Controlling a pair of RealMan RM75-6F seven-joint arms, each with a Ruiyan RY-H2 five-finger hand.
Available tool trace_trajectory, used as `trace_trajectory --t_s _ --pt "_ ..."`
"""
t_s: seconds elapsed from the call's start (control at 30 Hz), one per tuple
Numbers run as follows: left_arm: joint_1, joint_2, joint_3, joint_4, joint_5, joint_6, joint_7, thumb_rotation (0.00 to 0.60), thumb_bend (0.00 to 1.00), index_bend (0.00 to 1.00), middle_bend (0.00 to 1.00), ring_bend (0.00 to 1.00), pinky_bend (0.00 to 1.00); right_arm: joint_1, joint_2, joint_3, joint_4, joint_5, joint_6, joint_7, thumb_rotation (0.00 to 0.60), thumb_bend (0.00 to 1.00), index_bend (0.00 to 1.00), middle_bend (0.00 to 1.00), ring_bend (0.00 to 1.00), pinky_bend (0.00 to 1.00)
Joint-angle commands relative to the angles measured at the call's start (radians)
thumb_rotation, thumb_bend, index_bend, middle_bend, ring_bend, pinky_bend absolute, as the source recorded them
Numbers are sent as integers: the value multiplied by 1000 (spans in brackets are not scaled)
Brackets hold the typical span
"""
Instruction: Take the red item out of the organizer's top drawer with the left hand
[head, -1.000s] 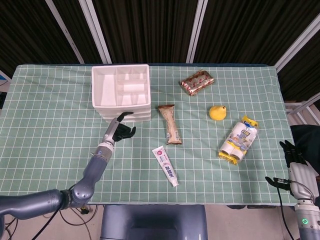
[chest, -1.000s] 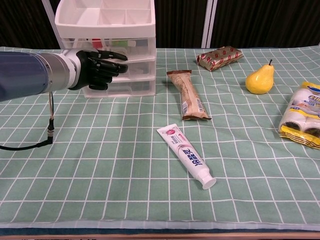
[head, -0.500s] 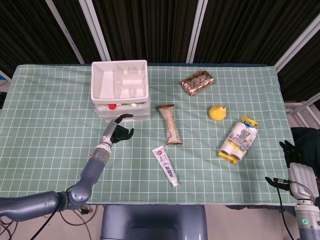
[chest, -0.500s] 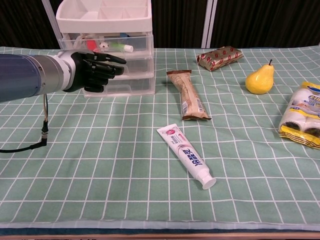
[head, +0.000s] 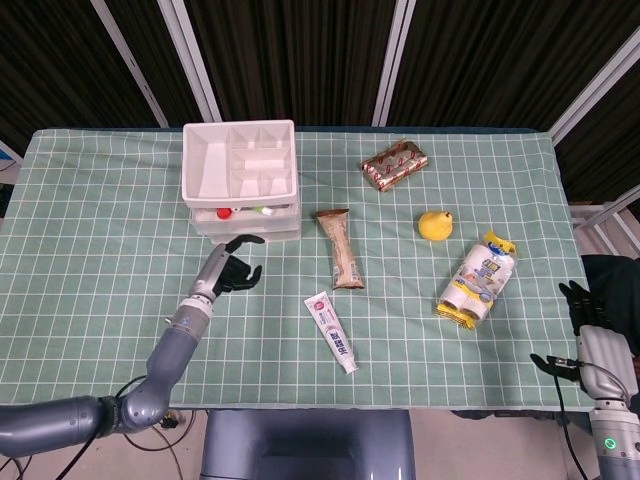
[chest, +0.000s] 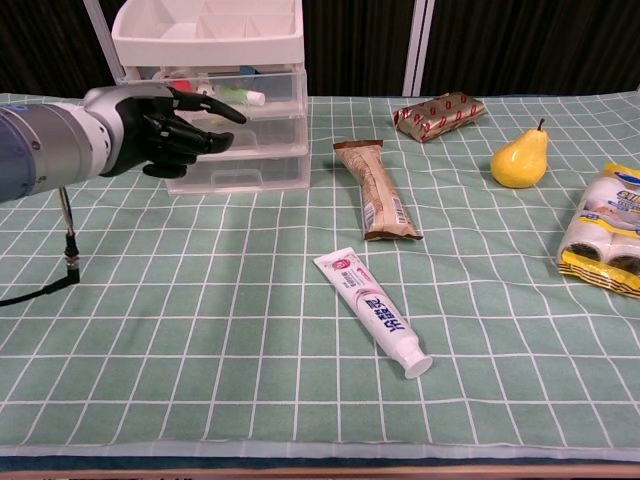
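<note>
White organizer (head: 241, 180) top drawer now stands open. Red item (head: 226, 212) lies inside, exposed. Left hand (chest: 160, 125) has risen to drawer level, fingers loosely spread, empty. Reach-in remains.

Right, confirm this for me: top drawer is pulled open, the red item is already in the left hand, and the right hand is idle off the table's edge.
Not quite. The left hand holds nothing; its fingers hang in front of the organizer. The chest view shows the red item lying in the open top drawer. The right hand is idle off the table's edge.
</note>
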Motion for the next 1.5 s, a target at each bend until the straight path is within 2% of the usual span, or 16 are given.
trace_trajectory --t_s 0.03,0.13,0.27,0.6,0.93,1.07,1.2,1.5 --pt "14 53 69 -41 154 93 122 600 448 277 1000 997 992 0 0 0 0 -1 1 -2 600 57 0 0 0 229" --pt "1 74 86 -52 230 152 223 600 448 271 1000 997 992 0 -1 0 -1 0 0 -3 600 57 0 0 0 229" --pt "-27 76 80 -40 254 205 342 600 446 256 1000 997 992 0 -1 0 -1 0 1 -3 600 56 0 0 0 229" --pt "-110 91 31 -48 -5 223 587 600 446 249 1000 999 997 1 2 2 -4 6 -5 5 600 57 0 0 0 229" --pt "-160 80 17 7 -149 215 663 600 445 250 1000 999 998 2 5 2 -5 10 -10 11 600 57 0 0 0 229" --pt "-167 85 19 7 -196 202 675 600 446 293 1000 1000 1000 2 5 2 -6 10 -10 10 600 57 0 0 0 229" --pt "-170 96 23 -4 -211 196 675 600 445 353 1000 1000 1000 1 5 2 -7 10 -8 8 600 57 0 0 0 229" --pt "-165 141 36 -66 -212 197 668 600 445 414 1000 1000 1000 1 6 1 -10 8 -7 7 600 57 0 0 0 229"
